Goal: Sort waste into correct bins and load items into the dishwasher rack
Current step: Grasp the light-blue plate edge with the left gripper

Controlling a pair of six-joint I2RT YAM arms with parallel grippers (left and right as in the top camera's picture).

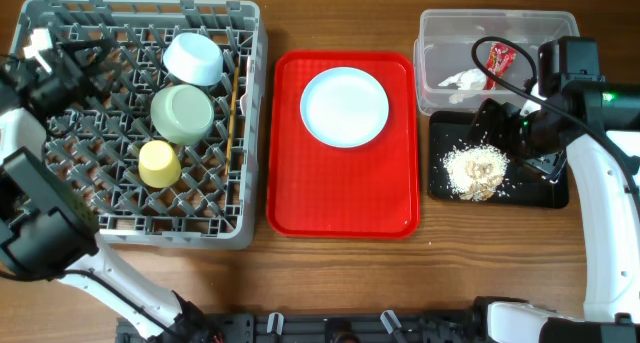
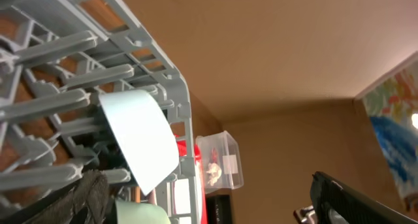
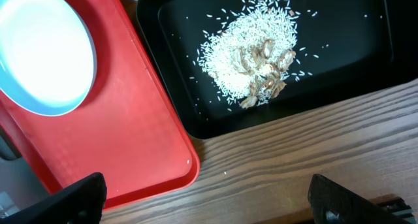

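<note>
rack [image 1: 150,233]: grey dishwasher crate on the left, holding one white bowl [image 1: 193,58], one pale green saucer-bowl [image 1: 181,113], one yellow cup [image 1: 159,163] and the chopsticks [image 1: 233,113] along its right wall
red tray [image 1: 340,193]: one round white plate [image 1: 345,106]
clear tub [image 1: 500,21]: one crumpled tissue [image 1: 462,80], one red wrapper [image 1: 498,57]
black tray [image 1: 540,188]: one pile of rice scraps [image 1: 477,170]
left gripper [image 2: 208,185]: low over the rack's far left corner, jaws spread, empty
right gripper [image 3: 208,185]: over the black tray, jaws released, empty
</note>
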